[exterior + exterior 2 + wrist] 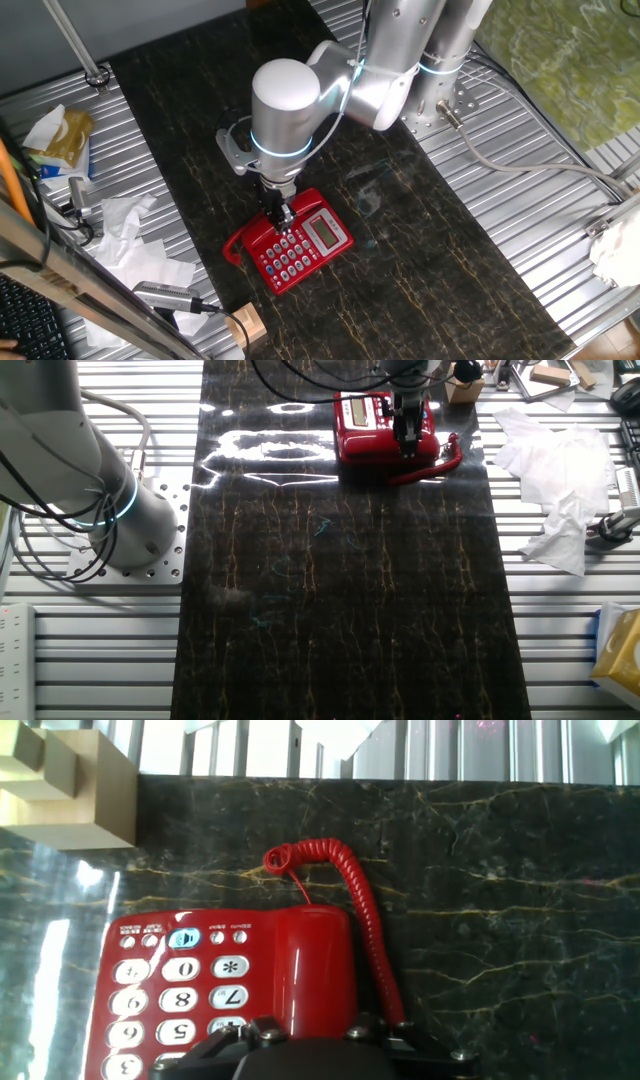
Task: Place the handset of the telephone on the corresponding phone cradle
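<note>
Hanging low over the telephone (293,244), the pincer (285,216) sits right at the handset (308,965), which lies along one long side of the red base, in or on the phone cradle; the cradle itself is hidden beneath it. Whether the fingers are clamped on the handset or slightly apart cannot be told: the hand view shows only the dark underside of the pincer body at the bottom edge, and both fixed views have the arm in the way. In the hand view the keypad (185,995) lies left of the handset, and the coiled cord (365,925) runs along its right side and curls at the far end. The telephone rests on the dark marbled table (340,590), with a pale wooden block (75,785) at the far left.
</note>
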{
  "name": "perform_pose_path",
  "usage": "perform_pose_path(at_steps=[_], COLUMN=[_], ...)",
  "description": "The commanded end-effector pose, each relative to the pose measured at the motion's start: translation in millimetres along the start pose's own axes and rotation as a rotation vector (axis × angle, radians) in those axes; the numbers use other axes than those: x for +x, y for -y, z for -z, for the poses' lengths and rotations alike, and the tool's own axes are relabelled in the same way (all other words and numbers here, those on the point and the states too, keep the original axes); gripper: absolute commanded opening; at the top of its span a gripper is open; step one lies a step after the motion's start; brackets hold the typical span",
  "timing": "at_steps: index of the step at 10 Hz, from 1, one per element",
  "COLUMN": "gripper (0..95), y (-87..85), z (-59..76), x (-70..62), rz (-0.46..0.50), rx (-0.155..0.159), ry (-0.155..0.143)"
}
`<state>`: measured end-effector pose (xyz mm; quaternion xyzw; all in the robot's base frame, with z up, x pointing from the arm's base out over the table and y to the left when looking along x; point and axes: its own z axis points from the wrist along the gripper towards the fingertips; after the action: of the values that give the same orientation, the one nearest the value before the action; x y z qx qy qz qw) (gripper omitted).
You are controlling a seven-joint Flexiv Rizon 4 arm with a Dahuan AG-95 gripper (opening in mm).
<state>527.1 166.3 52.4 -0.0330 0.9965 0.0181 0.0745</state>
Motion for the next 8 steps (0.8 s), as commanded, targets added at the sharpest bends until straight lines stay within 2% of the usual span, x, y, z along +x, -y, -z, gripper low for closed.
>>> perform_pose_path(at_steps=[1, 2, 4, 6, 8], gripper=[57.0, 57.0, 57.0, 57.0, 57.0], y=[0.2, 0.0, 0.0, 5.8, 17.1], z=[0.9, 0.9, 1.7, 12.1, 31.8], x=[-0.2, -0.7, -1.4, -2.7, -6.6], rz=[0.000, 0.001, 0.013, 0.045, 0.072], rx=[-0.007, -0.013, -0.013, -0.018, -0.026], ry=[0.007, 0.014, 0.008, -0.036, -0.079])
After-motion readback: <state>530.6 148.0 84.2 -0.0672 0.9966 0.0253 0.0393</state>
